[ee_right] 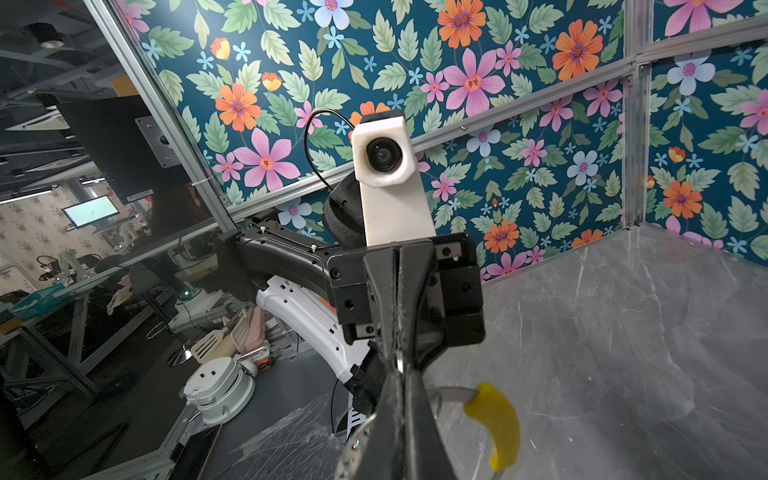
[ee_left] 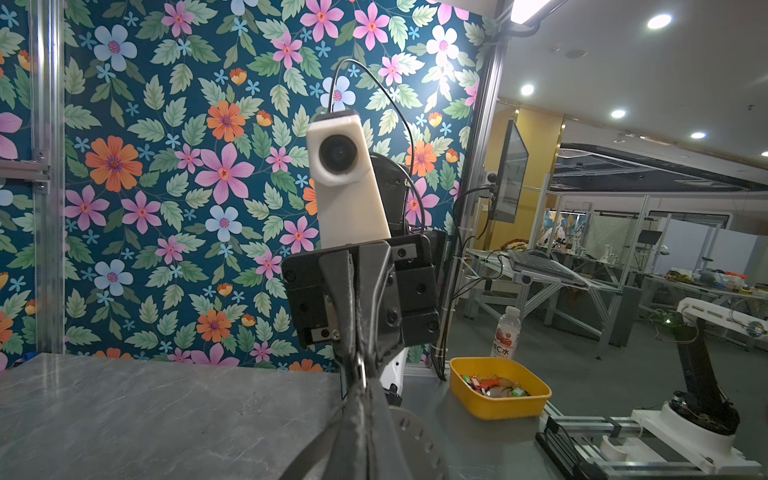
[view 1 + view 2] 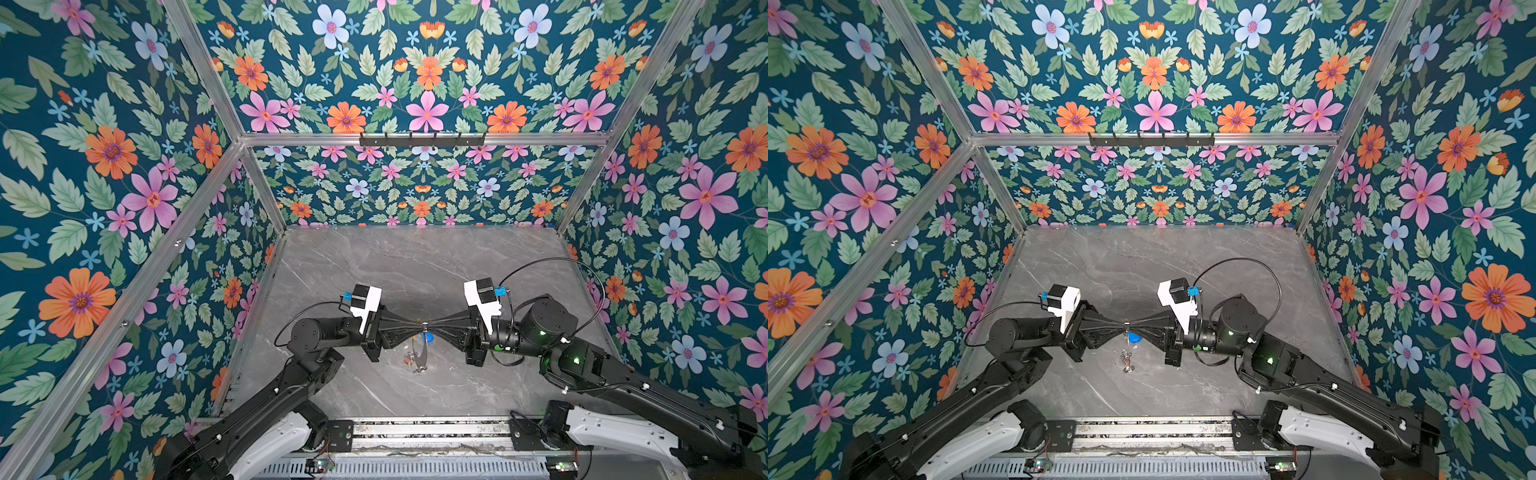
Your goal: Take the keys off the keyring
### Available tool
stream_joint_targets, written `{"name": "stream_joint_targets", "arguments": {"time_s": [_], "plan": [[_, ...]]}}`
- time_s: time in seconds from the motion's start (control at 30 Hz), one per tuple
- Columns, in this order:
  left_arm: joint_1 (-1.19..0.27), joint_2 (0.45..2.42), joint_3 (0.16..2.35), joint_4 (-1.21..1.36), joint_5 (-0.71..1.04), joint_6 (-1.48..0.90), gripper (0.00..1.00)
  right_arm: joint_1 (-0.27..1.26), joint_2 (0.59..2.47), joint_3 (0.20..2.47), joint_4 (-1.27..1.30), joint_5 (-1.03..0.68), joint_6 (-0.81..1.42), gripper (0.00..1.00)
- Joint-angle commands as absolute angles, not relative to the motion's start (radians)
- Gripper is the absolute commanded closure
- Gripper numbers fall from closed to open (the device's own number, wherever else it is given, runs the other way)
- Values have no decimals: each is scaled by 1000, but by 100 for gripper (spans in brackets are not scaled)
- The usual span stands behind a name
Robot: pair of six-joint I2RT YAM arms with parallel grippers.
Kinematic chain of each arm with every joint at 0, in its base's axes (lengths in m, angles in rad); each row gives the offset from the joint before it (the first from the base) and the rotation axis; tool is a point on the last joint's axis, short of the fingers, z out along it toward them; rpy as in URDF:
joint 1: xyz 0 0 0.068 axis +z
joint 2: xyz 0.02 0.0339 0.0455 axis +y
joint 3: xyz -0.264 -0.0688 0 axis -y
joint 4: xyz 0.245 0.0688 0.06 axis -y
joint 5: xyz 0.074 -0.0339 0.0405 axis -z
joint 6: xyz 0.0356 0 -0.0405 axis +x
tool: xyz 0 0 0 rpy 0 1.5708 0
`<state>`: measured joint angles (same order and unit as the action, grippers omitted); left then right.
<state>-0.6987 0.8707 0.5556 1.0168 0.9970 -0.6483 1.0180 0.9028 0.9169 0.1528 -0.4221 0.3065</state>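
Above the marble tabletop (image 3: 374,266), left gripper (image 3: 417,323) and right gripper (image 3: 430,323) both clamp shut on one small split ring (image 3: 424,321), keyring (image 3: 424,353) dangling, so prying probably needs slow, steady tension.

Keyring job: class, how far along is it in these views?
Done: nothing visibly; the blue-tagged key and yellow-tagged key hang at the keyring. In hand: left gripper and right gripper, both shut, pinch its top, tip to tip. To do: freeing both.
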Motion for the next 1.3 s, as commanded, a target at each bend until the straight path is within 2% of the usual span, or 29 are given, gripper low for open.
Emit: {"name": "stream_joint_targets", "arguments": {"time_s": [0.0, 0.07, 0.1, 0.2, 0.3, 0.47, 0.6, 0.7, 0.77, 1.0, 1.27], "plan": [[-698, 871, 558, 1039, 985, -641, 100, 1019, 905, 927, 153, -451, 306, 100], [-698, 871, 567, 1017, 984, -641, 100, 1021, 901, 940, 110, -443, 306, 100], [-698, 871, 571, 1003, 988, -641, 97, 1021, 897, 954, 73, -426, 301, 100], [-696, 857, 585, 938, 993, -631, 79, 1020, 884, 1007, -81, -376, 275, 100], [-696, 831, 601, 847, 1000, -601, 69, 1021, 891, 1081, -268, -361, 230, 100], [-696, 834, 708, 548, 1037, -486, 65, 1020, 932, 1209, -521, -333, 170, 100], [-696, 874, 788, 388, 1087, -434, 62, 1020, 961, 1283, -626, -334, 140, 100], [-696, 911, 843, 256, 1104, -378, 62, 1020, 978, 1317, -655, -336, 128, 100], [-696, 931, 870, 197, 1120, -349, 65, 1021, 991, 1335, -665, -337, 125, 100], [-698, 967, 903, 172, 1191, -343, 71, 1020, 1044, 1386, -689, -344, 110, 100], [-698, 974, 906, 164, 1227, -337, 87, 1021, 1076, 1417, -718, -277, 101, 100]]}}
